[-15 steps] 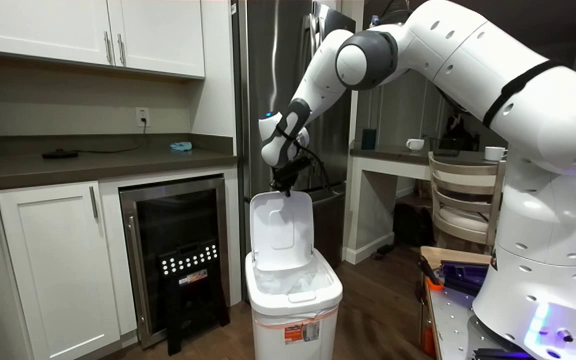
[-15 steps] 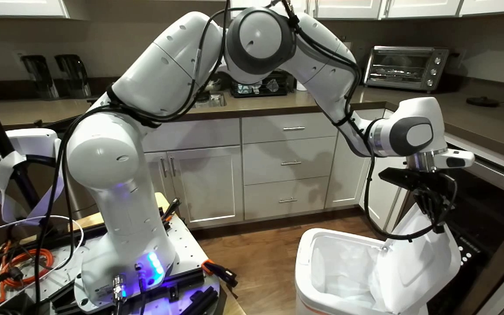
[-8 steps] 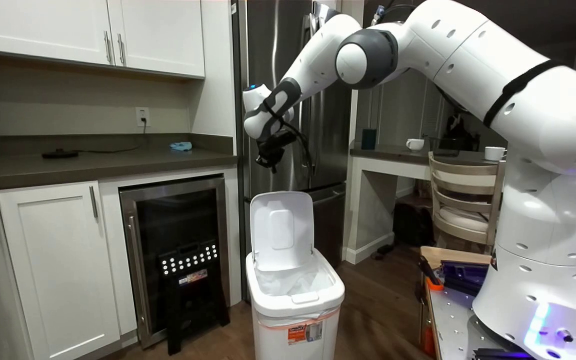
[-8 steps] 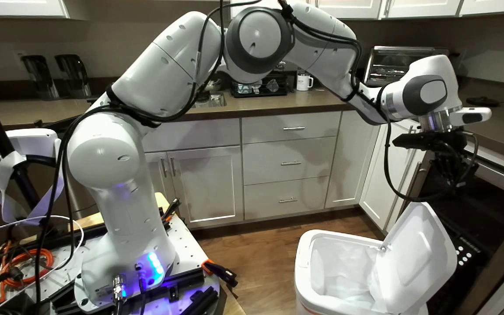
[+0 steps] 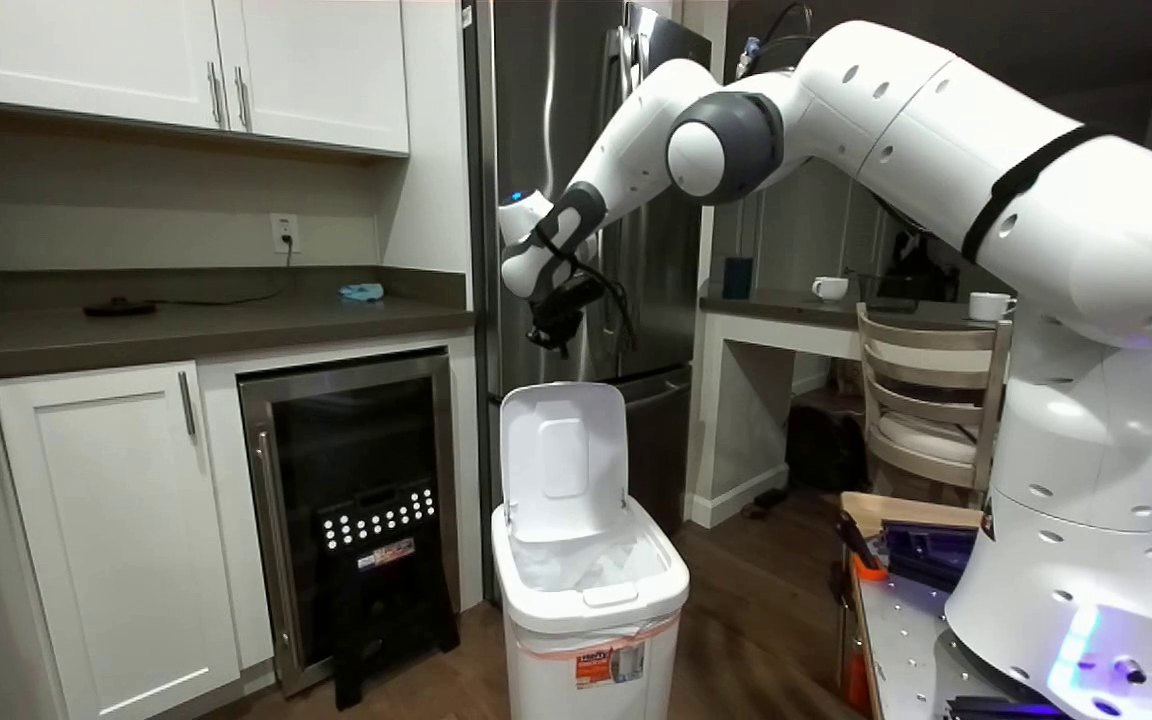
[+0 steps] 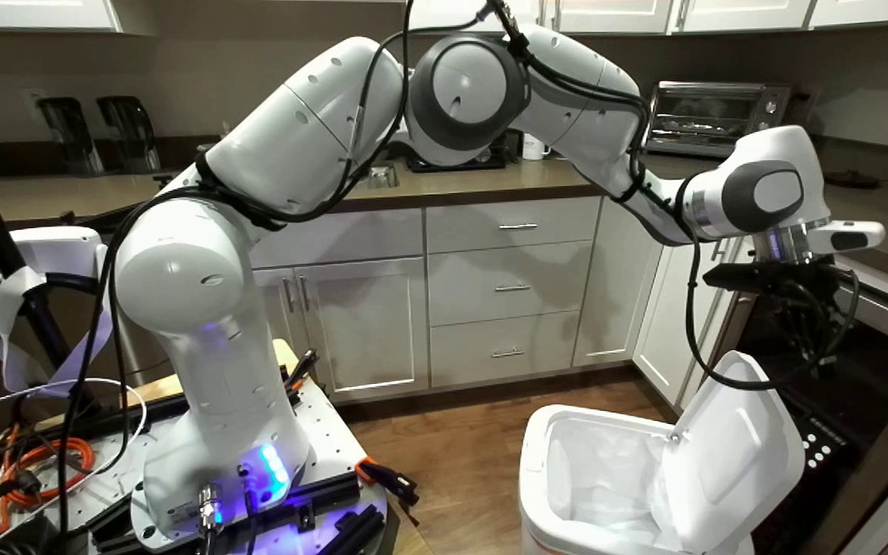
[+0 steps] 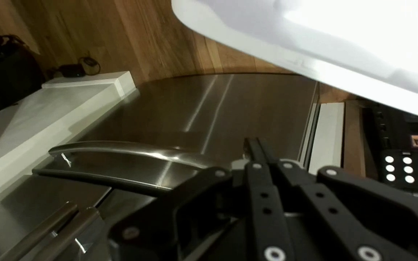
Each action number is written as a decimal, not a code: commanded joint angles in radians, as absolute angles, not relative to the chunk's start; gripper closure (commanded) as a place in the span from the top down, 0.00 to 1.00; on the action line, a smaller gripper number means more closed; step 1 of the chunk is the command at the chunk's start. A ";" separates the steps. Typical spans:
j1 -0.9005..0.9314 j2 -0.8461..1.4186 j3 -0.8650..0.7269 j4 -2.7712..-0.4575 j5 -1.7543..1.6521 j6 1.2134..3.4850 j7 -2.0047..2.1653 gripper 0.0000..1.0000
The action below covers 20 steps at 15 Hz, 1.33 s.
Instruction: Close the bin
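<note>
The white bin (image 5: 536,660) stands on the floor with its hinged lid (image 5: 564,455) raised nearly upright. The lid leans back in an exterior view (image 6: 752,455), and the bin's rim (image 6: 534,462) and liner show open. My gripper (image 5: 564,350) is just above the lid's top edge and apart from it in that view. In an exterior view the gripper (image 6: 823,371) is on the far, back side of the lid. In the wrist view the gripper (image 7: 255,140) has its fingertips together with nothing between them. Part of the white lid (image 7: 303,59) fills the upper right there.
A steel refrigerator (image 5: 536,120) stands behind the bin, its handle (image 7: 129,146) near the gripper in the wrist view. A black-fronted cooler (image 5: 356,430) and black folding stool (image 5: 386,590) stand beside the bin. A dark counter (image 6: 868,231) runs above the cooler.
A second ago the gripper was at the lid's top edge. It rose off it, then came down somewhat, farther behind the lid. The bin shifted very slightly; the lid stays raised.
</note>
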<state>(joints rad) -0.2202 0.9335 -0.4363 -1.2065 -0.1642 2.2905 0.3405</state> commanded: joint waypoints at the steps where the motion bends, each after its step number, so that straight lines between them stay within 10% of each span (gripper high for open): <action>1: -0.267 0.997 -0.425 -1.172 -0.135 2.326 0.353 0.00; 20: -0.270 0.904 -0.393 -1.342 0.114 1.989 0.340 0.00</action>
<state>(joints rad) -0.2733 0.9622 -0.4118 -1.2381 0.0795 1.9716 0.3419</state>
